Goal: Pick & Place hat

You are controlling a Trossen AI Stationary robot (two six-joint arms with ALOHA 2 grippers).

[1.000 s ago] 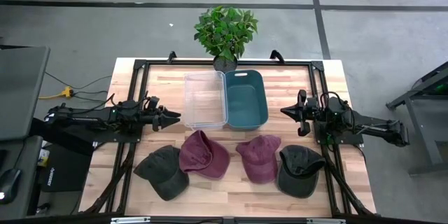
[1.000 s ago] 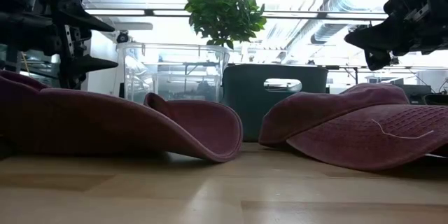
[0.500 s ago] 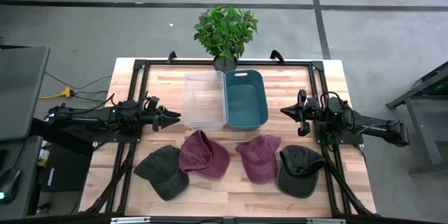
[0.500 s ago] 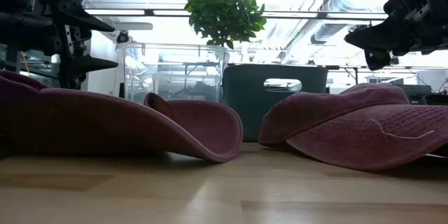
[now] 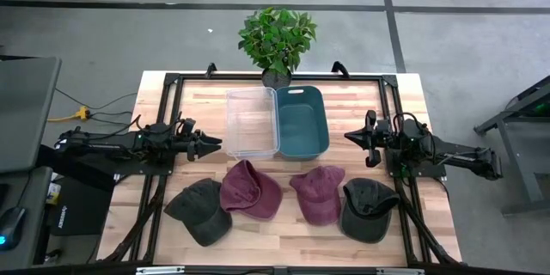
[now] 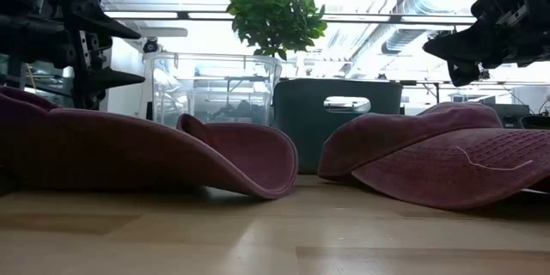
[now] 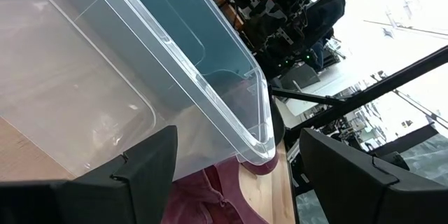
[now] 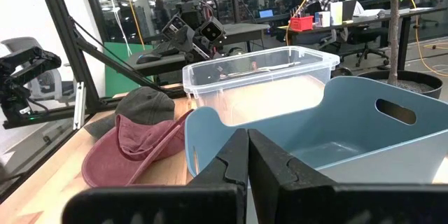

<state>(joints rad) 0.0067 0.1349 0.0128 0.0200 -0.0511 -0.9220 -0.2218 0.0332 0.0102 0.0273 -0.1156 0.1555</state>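
**Four hats in a row, both arms clear of them**

Left side of the desk (image 5: 172, 94): left gripper (image 5: 213, 145) hangs above the wood beside the clear bin (image 5: 253, 122), pointing at its left wall. Fingers spread wide, nothing between them; the left wrist view shows the two dark fingers (image 7: 126, 175) well apart with the bin wall ahead.

Near edge, from the left: dark grey hat (image 5: 199, 210), soft cloth, crown up, lying closest to the near left corner. Its right side touches or slips under the maroon hat (image 5: 249, 191), a floppy brimmed hat of wine-red cloth, crown slightly crushed. From table height its brim (image 6: 172, 159) curls up at the edge.

Centre, toward the far edge: clear bin and teal bin (image 5: 301, 120) side by side, touching, each with nothing visible inside. A potted plant (image 5: 277, 39) stands just behind them at the far edge.

Right of centre on the near edge: second maroon hat (image 5: 319, 192), same cloth, brim turned to the near side. Its right side touches the second dark grey hat (image 5: 368, 209), which lies nearest the near right corner.

Right side: right gripper (image 5: 369, 149) hangs beside the teal bin's right wall, fingers pressed together, holding nothing. All four hats lie on the desk, apart from both grippers.
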